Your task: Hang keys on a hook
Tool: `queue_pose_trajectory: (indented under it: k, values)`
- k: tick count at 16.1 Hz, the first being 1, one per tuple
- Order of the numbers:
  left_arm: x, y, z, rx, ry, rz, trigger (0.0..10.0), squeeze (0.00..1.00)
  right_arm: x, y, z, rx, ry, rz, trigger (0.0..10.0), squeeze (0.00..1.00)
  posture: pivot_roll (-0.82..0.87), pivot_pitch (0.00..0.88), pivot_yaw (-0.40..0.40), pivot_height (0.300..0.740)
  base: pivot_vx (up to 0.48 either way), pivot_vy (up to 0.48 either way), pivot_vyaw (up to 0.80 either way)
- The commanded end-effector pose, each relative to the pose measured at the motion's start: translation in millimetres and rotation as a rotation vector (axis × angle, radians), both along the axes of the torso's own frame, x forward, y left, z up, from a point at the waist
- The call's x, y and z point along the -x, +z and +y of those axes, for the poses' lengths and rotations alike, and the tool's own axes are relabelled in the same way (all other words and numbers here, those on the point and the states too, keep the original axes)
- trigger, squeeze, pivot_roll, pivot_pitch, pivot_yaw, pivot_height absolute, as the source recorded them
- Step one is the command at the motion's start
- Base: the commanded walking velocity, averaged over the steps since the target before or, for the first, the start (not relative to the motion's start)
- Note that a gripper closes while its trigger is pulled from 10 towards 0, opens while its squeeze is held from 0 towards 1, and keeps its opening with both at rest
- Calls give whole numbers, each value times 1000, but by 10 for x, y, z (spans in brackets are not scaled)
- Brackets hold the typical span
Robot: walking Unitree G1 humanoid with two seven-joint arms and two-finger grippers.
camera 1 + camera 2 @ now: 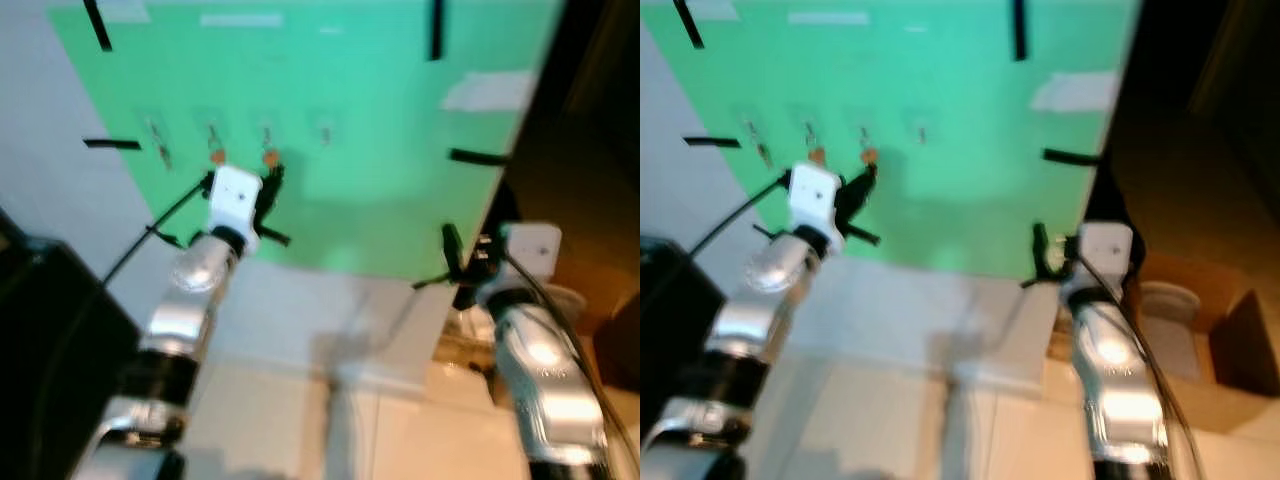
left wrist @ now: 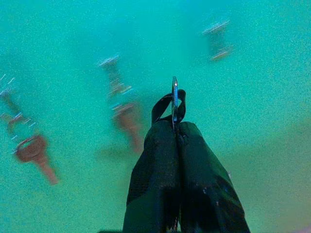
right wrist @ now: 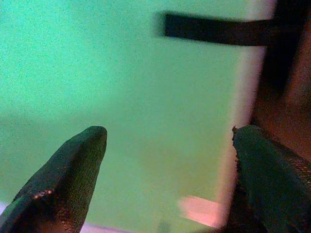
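Green sheeting [image 1: 380, 120] covers the wall ahead, fixed with strips of black tape [image 1: 478, 157] along its edges, and pale tiled floor [image 1: 400, 430] runs below it. Four small metal hooks [image 1: 325, 133] sit in a row across the upper part of the sheet. Three of them already carry keys [image 2: 35, 151], one near the sheet's left edge and orange-brown ones on the next two hooks along, each hanging straight down.

Up against the sheet, just below the row and close beside the third hung key, is the left gripper [image 2: 176, 127]. Its two black fingers [image 2: 155, 179] are pressed tightly together, pinching a thin metal key ring [image 2: 174, 97] with a short black loop [image 2: 163, 104] around it. The ring stands edge-on above the fingertips, near the hooks but touching none of them; the key itself is hidden behind the fingers.

Lower down, near the sheet's right edge, the right gripper [image 3: 167, 141] has its fingers [image 3: 73, 170] spread wide apart, with nothing between them. It faces the green surface and one tape strip.

Right of the sheet the room is dark, with a cardboard box [image 1: 1200, 350] on the floor.
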State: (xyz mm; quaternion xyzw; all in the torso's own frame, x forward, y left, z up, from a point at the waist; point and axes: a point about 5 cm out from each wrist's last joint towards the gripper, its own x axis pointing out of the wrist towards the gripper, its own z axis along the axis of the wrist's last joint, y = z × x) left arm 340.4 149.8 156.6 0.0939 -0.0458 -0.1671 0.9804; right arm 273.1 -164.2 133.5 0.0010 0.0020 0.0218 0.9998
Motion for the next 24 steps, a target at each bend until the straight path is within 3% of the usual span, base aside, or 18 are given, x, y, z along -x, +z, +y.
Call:
queue_pose_trajectory:
  k: [1, 2, 4, 5, 7, 11, 12, 14, 15, 16, 17, 20, 24]
  values:
    - [-3, 44, -37, -11, -22, -17, 10000, 0, 0, 31, -45, 8, -3, -14, 10000, 0, -115, 0, 72, 740, 352, 0, 0]
    - [0, 51, -40, -17, -28, -25, 10000, 0, 5, 39, -50, 2, 0, -19, 10000, 0, -121, 0, 73, 740, 330, 0, 0]
    - [82, 104, -145, 48, -149, -60, 10000, 0, 43, 42, -79, -24, 12, -24, 10000, 0, -124, 0, 70, 740, 0, 0, 0]
    - [102, 96, -165, 37, -183, -58, 10000, 0, 51, 42, -83, -25, 16, -24, 10000, 0, -124, 0, 70, 740, 0, 0, 0]
    - [217, 59, -228, -5, -352, -37, 10000, 0, 64, 11, -112, -15, 36, -3, 10000, 0, -111, 0, 56, 740, 0, 0, 0]
    - [277, 97, -262, -42, -473, -21, 10000, 0, 33, 76, -127, -45, 92, -30, 10000, 0, -100, 0, 38, 740, 0, 0, 0]
    - [241, 132, -246, 5, -462, -23, 10000, 0, 39, 137, -103, -73, 135, -54, 10000, 0, -103, 0, 37, 740, 0, 0, 0]
    - [159, 147, -203, 20, -385, -24, 10000, 0, 67, 188, -51, -110, 221, -60, 10000, 0, -110, 0, 26, 740, 0, 0, 0]
    - [67, 139, -142, -22, -273, -31, 10000, 0, 99, 207, -12, -106, 296, -54, 10000, 0, -110, 0, 21, 740, 0, 0, 0]
    - [-24, 145, -66, -128, -153, -61, 10000, 0, 123, 216, 12, -87, 356, -39, 10000, 0, -105, 0, 7, 740, 0, 0, 0]
    - [-45, 164, -48, -177, -126, -88, 10000, 0, 126, 224, 18, -83, 376, -35, 10000, 0, -105, 0, 6, 740, 0, 0, 0]
    - [37, 252, -170, -195, -200, -187, 10000, 0, 113, 261, 15, -104, 398, -43, 10000, 0, -108, 0, 5, 740, 0, 0, 0]
    - [-36, 206, -255, -311, -167, -250, 10000, 0, 200, 296, 22, -130, 454, -35, 10000, 0, -137, 0, -6, 740, 0, 0, 0]
